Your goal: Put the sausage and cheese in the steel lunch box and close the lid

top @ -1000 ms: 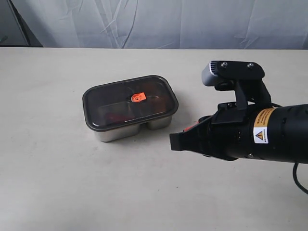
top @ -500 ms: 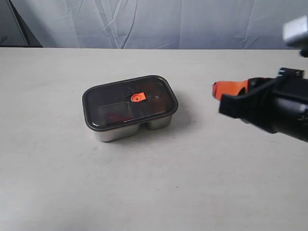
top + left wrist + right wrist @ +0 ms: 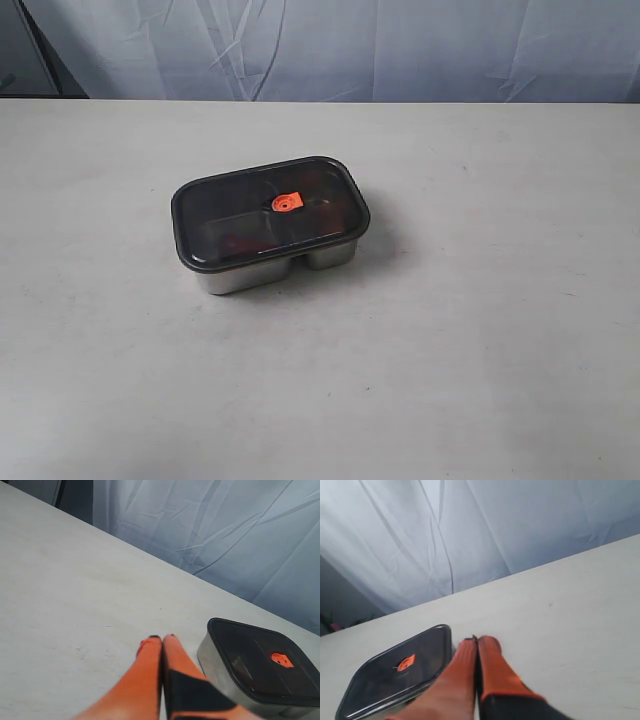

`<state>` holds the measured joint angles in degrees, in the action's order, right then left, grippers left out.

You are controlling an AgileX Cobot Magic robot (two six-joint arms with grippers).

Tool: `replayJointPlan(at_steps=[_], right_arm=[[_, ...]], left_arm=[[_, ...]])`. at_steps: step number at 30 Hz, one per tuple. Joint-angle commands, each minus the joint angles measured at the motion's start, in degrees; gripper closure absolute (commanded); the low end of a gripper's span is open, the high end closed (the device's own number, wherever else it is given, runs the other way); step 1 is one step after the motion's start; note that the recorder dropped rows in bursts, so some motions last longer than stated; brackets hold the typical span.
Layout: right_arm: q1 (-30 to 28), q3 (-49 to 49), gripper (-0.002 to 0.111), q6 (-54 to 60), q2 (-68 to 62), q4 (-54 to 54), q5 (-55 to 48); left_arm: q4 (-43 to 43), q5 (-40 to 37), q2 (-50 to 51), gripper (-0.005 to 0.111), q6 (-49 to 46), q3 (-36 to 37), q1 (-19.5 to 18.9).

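Left gripper [image 3: 161, 639]: fingertips pressed together, empty. Right gripper [image 3: 476, 640]: same. Lid [image 3: 270, 212] seated on steel lunch box [image 3: 240, 277], mid-table. Pale matte table [image 3: 480, 380]; grey-blue curtain [image 3: 400, 50] along far edge.

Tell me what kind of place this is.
Probably a robot lab's test bench, not a kitchen: a plain pale table backed by a wrinkled grey cloth backdrop, a steel lunch box under its dark lid, and orange robot fingers in the wrist views.
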<state>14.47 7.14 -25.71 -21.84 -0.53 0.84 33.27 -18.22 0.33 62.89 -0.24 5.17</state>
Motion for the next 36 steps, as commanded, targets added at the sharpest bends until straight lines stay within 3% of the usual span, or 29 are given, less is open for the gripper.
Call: replayJointPlan(at_steps=[1, 10, 36], right_arm=[[-5.02, -7.14, 0.109, 0.21, 11.98, -0.79, -1.64], [-11.06, -7.14, 0.109, 0.45, 21.84, -0.12, -17.19], [-11.67, -7.14, 0.109, 0.23, 21.84, -0.03, -17.83]], left_arm=[[0.33, 0.31, -0.33, 0.107, -0.13, 0.24, 0.01], [0.33, 0.31, -0.33, 0.107, -0.13, 0.24, 0.01], [1.35, 0.3, -0.33, 0.107, -0.13, 0.24, 0.01]])
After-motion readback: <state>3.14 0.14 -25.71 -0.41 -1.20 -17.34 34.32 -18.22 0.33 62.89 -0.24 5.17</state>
